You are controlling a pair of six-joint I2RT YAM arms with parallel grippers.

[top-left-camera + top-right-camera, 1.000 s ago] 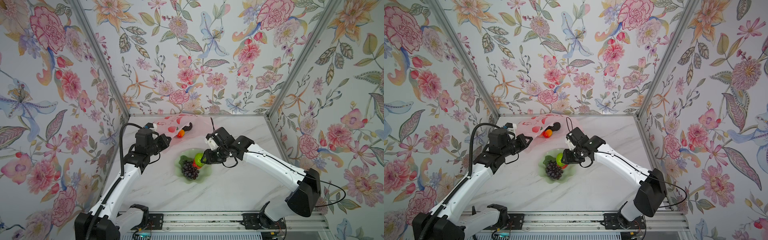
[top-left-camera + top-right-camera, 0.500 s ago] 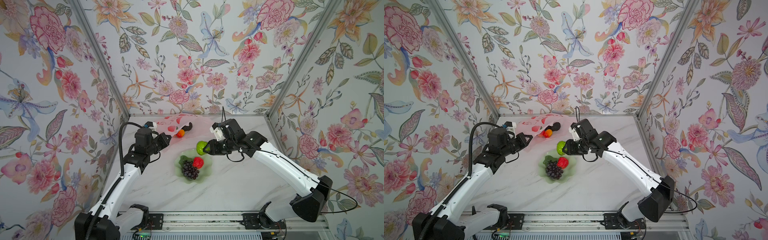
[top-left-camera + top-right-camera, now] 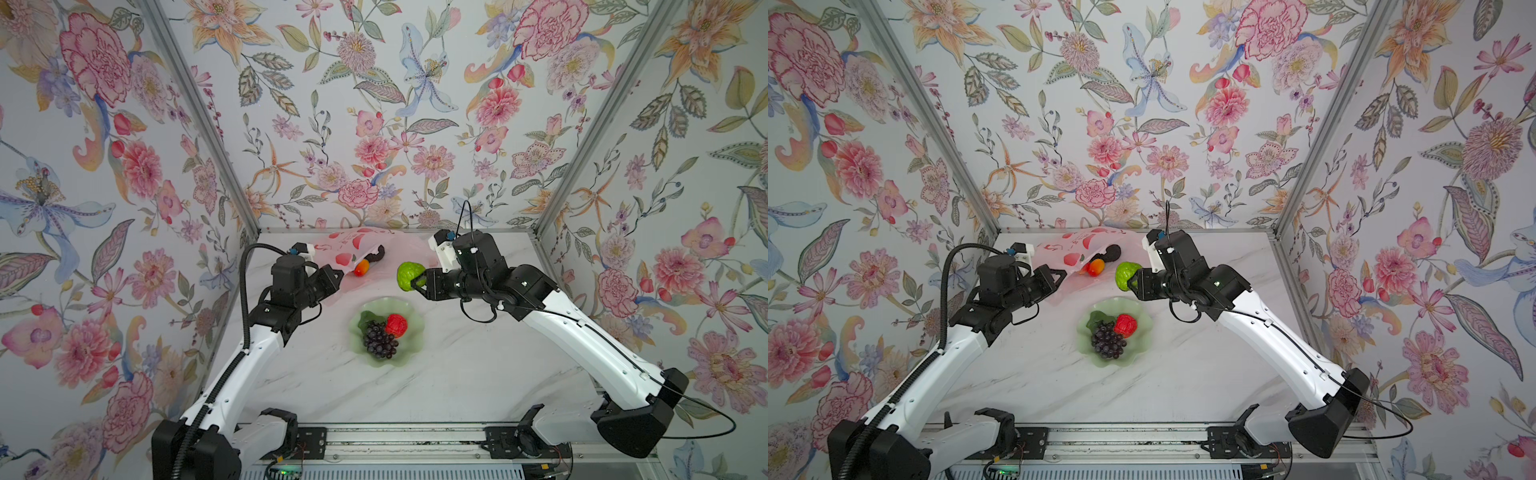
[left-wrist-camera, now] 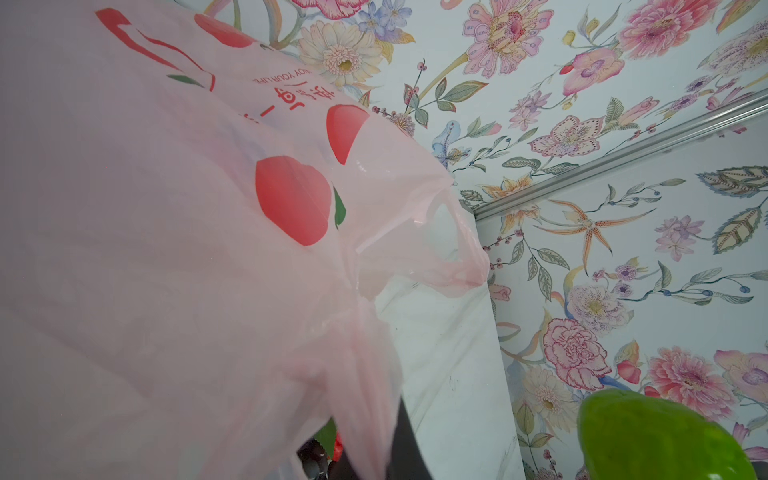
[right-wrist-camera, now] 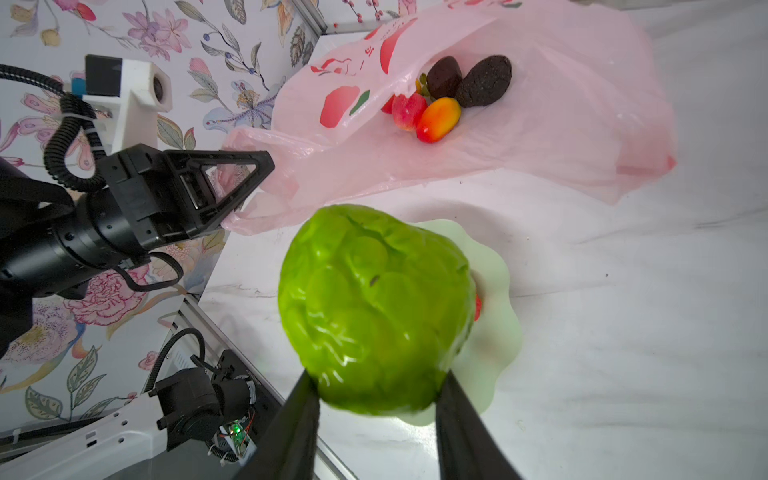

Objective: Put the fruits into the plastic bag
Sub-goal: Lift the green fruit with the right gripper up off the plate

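The pink plastic bag (image 3: 365,245) lies at the back of the table with its mouth held up. My left gripper (image 3: 338,274) is shut on its edge (image 5: 249,141). Inside lie a mango (image 5: 438,119), a peach (image 5: 407,111) and two dark avocado-like fruits (image 5: 484,81). My right gripper (image 5: 376,399) is shut on the bumpy green fruit (image 5: 374,307), in the air between the dish and the bag's mouth in both top views (image 3: 409,275) (image 3: 1126,275). Purple grapes (image 3: 379,340) and a red strawberry (image 3: 396,325) rest in the dish.
The pale green scalloped dish (image 3: 411,353) stands mid-table, just in front of the bag. Flowered walls close the table in at the left, back and right. A metal rail (image 3: 374,432) with both arm bases runs along the front edge.
My right gripper has lifted the green fruit out of the dish and carried it back toward the bag's mouth. The left gripper and the bag have stayed still.
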